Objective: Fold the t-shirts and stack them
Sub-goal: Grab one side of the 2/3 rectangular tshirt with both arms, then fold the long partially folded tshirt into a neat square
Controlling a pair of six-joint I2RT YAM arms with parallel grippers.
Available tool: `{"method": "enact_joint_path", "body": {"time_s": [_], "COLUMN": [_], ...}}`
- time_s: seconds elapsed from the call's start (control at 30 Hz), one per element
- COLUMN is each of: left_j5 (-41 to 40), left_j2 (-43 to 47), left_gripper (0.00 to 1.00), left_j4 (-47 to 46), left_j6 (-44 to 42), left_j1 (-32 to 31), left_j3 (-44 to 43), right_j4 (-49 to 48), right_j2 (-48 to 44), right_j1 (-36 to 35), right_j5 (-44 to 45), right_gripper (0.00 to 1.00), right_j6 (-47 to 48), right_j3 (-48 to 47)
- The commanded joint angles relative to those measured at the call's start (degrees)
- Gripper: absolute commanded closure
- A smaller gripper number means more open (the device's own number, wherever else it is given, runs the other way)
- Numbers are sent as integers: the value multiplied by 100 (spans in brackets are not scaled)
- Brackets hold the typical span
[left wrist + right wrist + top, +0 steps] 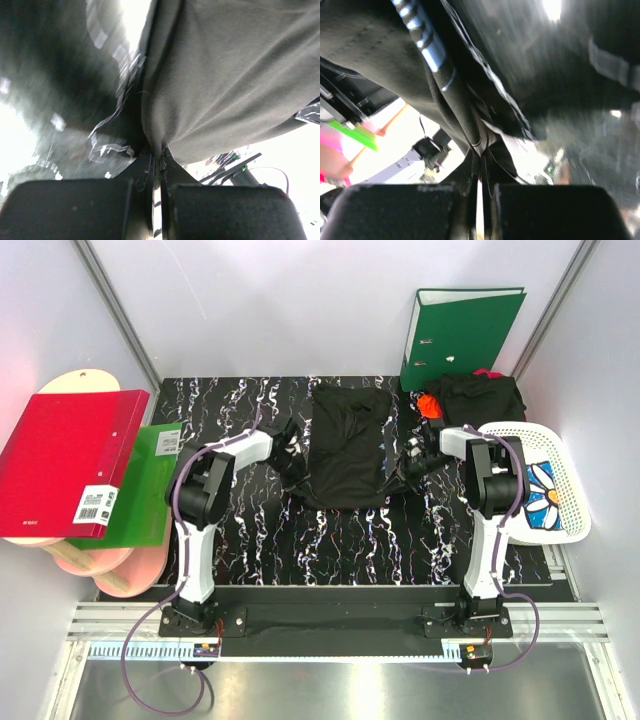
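Black t-shirt (348, 445) lies on the tabletop (250, 540); we pinch its sides with our left tool (161, 159) and right tool (481, 152).

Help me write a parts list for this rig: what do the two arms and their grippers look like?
Both the left arm and right arm have white tubular links joined by black joints, with a purple cable looping from each base. The left gripper and right gripper are black, with thin flat fingers on blocky black bodies.
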State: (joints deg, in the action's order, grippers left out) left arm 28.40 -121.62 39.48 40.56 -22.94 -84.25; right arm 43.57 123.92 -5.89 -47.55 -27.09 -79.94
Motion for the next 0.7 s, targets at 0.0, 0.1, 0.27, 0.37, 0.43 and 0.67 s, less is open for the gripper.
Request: {"method": "enact_joint_path", "body": {"time_s": [0.0,0.1,0.27,0.37,0.43,0.67], "left_j5": [-274,-239,-116,-159,-151,-159], "left_j2": [560,955,1614,1922,1993,1958], "left_gripper": [100,100,100,100,100,100], "left_j4": [279,262,235,226,235,594], "left_j6": [-56,-57,-4,40,31,-13], "left_j1": [-35,-105,-307,-369,-378,-378], "left_j3": [671,1171,1788,1930,1868,956], "right_j4": [1171,1101,1039,987,1004,1135], "right_j2": [-166,-464,-904,-1273,-1405,-1625], "right_j1": [-61,-61,-70,-70,-79,-79], "right_j5": [141,237,299,282,107,-35], "right_gripper": [100,100,100,100,100,100], "right_j6": [99,152,126,-6,-59,-323], "right_j3": [855,1234,1639,1727,1675,903]}}
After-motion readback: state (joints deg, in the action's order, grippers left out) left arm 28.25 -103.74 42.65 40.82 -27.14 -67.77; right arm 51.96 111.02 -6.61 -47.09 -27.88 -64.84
